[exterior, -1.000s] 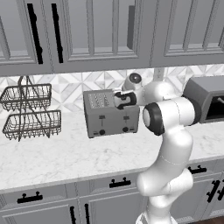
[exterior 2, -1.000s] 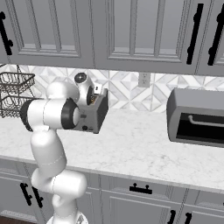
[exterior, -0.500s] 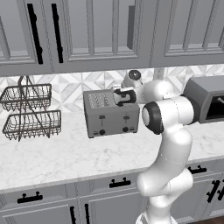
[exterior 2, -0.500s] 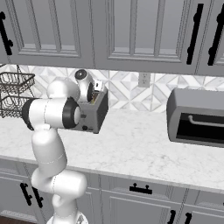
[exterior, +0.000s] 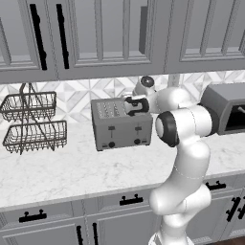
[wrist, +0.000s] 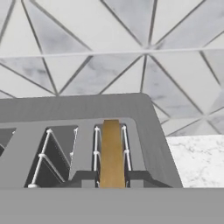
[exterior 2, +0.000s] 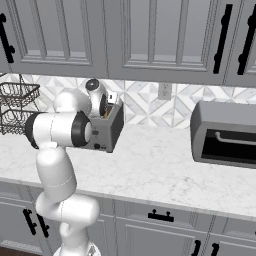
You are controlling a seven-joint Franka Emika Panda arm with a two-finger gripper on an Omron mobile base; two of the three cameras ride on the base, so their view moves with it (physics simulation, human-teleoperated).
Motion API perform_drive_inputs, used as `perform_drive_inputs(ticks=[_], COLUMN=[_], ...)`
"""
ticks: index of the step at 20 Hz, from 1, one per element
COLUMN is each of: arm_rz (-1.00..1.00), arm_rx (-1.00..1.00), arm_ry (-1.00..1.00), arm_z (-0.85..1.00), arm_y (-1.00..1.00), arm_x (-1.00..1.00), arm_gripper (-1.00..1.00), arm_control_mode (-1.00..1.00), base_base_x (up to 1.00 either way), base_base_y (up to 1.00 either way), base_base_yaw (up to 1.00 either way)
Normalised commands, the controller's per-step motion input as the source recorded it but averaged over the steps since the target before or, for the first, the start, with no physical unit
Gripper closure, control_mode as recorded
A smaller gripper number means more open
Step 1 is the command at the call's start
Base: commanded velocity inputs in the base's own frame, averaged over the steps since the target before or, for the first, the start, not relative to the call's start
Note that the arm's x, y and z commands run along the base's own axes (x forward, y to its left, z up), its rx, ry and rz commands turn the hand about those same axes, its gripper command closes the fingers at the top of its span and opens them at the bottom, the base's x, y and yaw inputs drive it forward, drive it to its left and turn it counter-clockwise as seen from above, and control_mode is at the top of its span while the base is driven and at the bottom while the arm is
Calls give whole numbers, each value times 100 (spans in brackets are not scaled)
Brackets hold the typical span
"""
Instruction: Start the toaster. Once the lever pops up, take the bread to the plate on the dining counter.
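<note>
The grey four-slot toaster (exterior: 119, 125) (exterior 2: 109, 128) stands on the marble counter against the tiled wall, its black levers (exterior: 111, 128) and knobs on the front. In the hand view the bread (wrist: 111, 151), a tan slice seen edge-on, stands upright in a slot of the toaster (wrist: 78, 109). My gripper (wrist: 111, 178) (exterior: 135, 106) (exterior 2: 106, 111) hangs over the toaster's right end, with a dark fingertip pressed against each side of the slice. It is shut on the bread. The plate and the dining counter are out of view.
A dark-grey oven (exterior: 225, 107) (exterior 2: 225, 132) sits on the counter to the right. A two-tier wire basket (exterior: 31, 122) (exterior 2: 15, 107) stands to the left. Upper cabinets (exterior: 119, 33) hang low above the toaster. Marble counter (exterior 2: 160, 170) stretches between toaster and oven.
The jaws have closed from wide open onto the slice, and the hand has risen slightly above the toaster's top. The base has not moved.
</note>
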Motion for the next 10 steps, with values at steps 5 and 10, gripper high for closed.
perform_drive_inputs(ticks=[5, 10], arm_rz=[0, 0], arm_rx=[0, -3], arm_ry=[-16, -22], arm_z=[18, 46], arm_y=[0, 3], arm_x=[-19, -18], arm_gripper=[100, 100], arm_control_mode=[-100, -100], base_base_x=[0, 0], base_base_y=[0, 0], base_base_yaw=[0, 0])
